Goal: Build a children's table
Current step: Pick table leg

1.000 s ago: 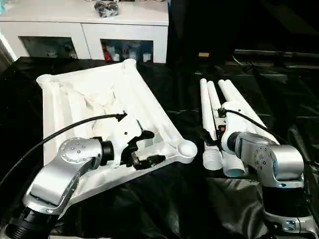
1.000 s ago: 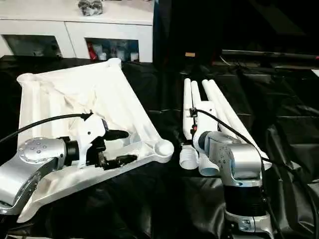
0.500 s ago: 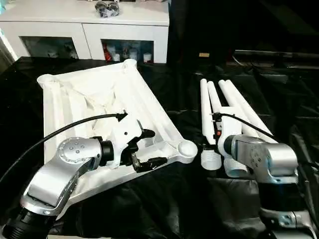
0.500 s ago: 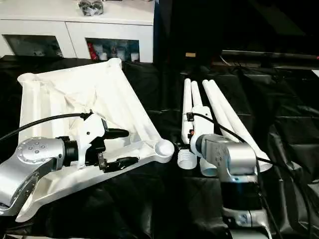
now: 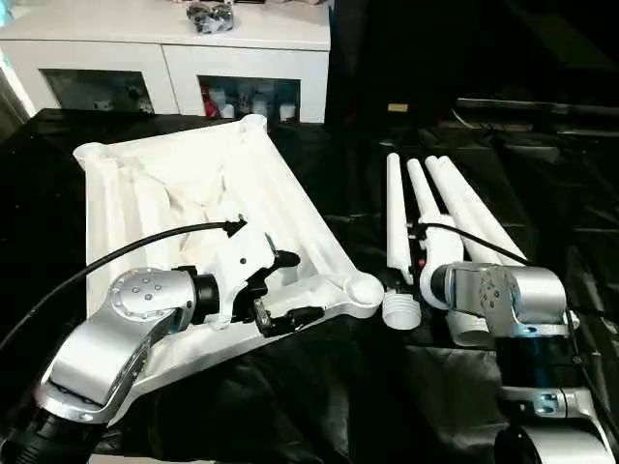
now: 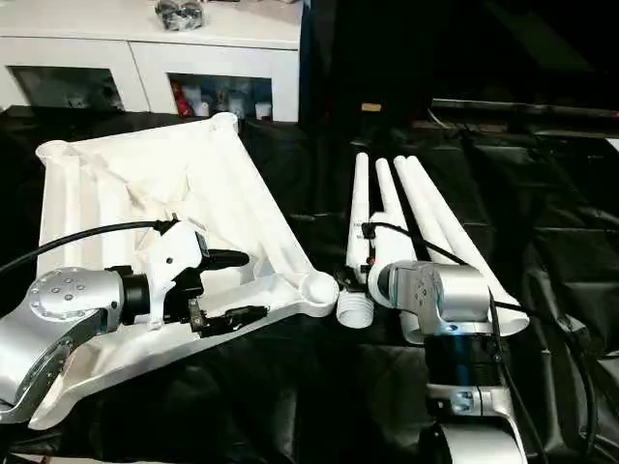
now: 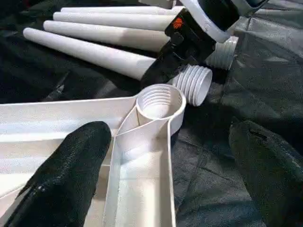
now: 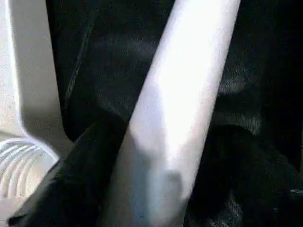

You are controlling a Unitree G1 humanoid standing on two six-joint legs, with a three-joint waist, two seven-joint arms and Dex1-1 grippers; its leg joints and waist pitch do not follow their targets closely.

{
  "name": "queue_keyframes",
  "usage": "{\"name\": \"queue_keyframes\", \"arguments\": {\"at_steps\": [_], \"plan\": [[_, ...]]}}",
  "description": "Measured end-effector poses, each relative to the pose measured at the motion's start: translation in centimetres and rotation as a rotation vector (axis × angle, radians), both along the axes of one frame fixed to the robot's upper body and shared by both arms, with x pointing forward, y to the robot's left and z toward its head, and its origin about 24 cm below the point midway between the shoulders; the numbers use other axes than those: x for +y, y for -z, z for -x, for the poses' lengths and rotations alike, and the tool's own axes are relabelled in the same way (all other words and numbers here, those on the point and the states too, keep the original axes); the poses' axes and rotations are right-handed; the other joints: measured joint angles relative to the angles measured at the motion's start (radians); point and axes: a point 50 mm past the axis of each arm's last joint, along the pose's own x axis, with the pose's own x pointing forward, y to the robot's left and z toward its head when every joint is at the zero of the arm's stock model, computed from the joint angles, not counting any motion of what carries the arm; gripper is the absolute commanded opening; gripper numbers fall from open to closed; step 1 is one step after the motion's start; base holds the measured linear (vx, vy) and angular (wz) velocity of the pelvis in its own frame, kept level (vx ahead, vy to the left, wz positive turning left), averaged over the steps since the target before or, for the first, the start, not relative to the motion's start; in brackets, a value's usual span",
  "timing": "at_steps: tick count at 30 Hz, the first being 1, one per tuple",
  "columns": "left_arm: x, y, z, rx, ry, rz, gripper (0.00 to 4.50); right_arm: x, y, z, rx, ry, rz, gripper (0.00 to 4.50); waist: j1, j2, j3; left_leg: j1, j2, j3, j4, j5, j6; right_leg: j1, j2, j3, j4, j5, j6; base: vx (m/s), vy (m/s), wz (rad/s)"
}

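Tabletop lies upside down on black sheet, corner socket just beyond the tips of left gripper's wide-open jaws. Right wrist view alone shows right gripper straddling one leg, fingers either side.

Tabletop: white moulded plastic, smooth, slight sheen, ribbed underside up; corner socket threaded inside. Legs: smooth white plastic tubes, ridged thread at the ends. Sheet underneath: black plastic film, glossy and creased. Forearms: brushed silver metal, satin. Left gripper fingers: matt black, finely textured rubbery pads. Cabinet: glossy white, glass doors.
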Motion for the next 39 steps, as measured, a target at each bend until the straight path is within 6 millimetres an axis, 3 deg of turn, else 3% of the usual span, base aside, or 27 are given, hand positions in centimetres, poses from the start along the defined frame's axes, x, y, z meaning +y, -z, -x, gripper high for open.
{"name": "queue_keyframes", "arguments": {"at_steps": [16, 27, 35, 37, 39], "plan": [[0.1, 0.0, 0.2, 0.007, 0.007, -0.002, 4.50, -0.7, -0.2, -0.4, 0.009, 0.068, -0.039, 2.11, 0.001, -0.002, -0.001, 0.000, 0.000, 0.000, 0.000, 0.000, 0.000, 0.000, 0.000, 0.000, 0.000, 0.001, 0.000, 0.000, 0.000, 0.00], [-0.3, 0.0, -0.6, -0.001, -0.035, 0.028, 4.50, -0.6, -0.6, -0.7, -0.037, 0.123, -0.193, 1.88, 0.001, -0.002, -0.001, 0.000, 0.000, 0.000, 0.000, 0.000, -0.001, 0.000, 0.000, 0.000, 0.000, 0.002, 0.000, 0.000, 0.000, 0.00], [-2.1, -2.7, -3.9, -0.032, -0.193, 0.294, 4.50, -0.6, -3.6, -1.4, -0.245, 0.062, -0.378, 1.88, 0.003, -0.001, -0.001, 0.000, 0.000, 0.000, 0.000, 0.001, -0.001, 0.000, 0.000, 0.000, 0.000, 0.003, -0.001, 0.000, 0.000, 0.00], [-3.3, -3.8, -5.4, 0.049, -0.275, 0.480, 4.50, -1.3, -4.8, -1.1, -0.370, 0.004, -0.441, 1.87, 0.010, -0.002, 0.000, -0.003, 0.000, 0.000, 0.001, 0.002, 0.002, 0.000, 0.000, -0.001, 0.000, 0.003, -0.001, 0.000, 0.000, 0.00], [-3.8, -4.7, -6.3, 0.103, -0.322, 0.579, 4.50, -0.7, -6.5, -0.8, -0.483, -0.090, -0.529, 1.87, 0.007, -0.002, 0.000, -0.002, 0.000, 0.000, 0.001, 0.003, 0.003, 0.000, 0.000, 0.000, 0.000, 0.003, -0.002, 0.000, 0.000, 0.00]]}}
